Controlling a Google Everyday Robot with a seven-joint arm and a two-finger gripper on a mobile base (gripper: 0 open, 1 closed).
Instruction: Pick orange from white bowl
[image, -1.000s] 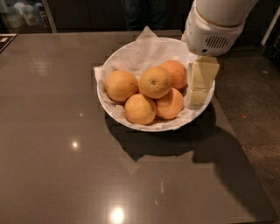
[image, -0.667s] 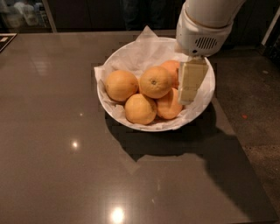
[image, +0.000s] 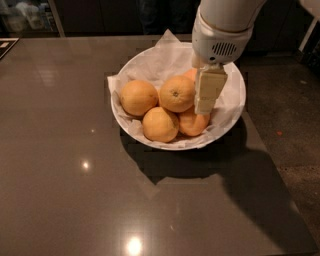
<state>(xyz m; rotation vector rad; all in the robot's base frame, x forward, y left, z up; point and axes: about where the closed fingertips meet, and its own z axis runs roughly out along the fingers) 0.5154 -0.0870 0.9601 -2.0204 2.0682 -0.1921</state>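
Leftward and lower since a second ago, my end effector (image: 206, 102) has come off the bowl's right rim and now sits over the fruit at right of centre. Open or closed, I cannot tell. Just behind it peeks the orange (image: 188, 76), mostly hidden, on the far right of the pile. Four more oranges (image: 160, 124) crowd left and near, inside the white bowl (image: 235, 107) on crumpled paper (image: 160, 57). Dark glossy worktop (image: 65, 190) to the left and in front.
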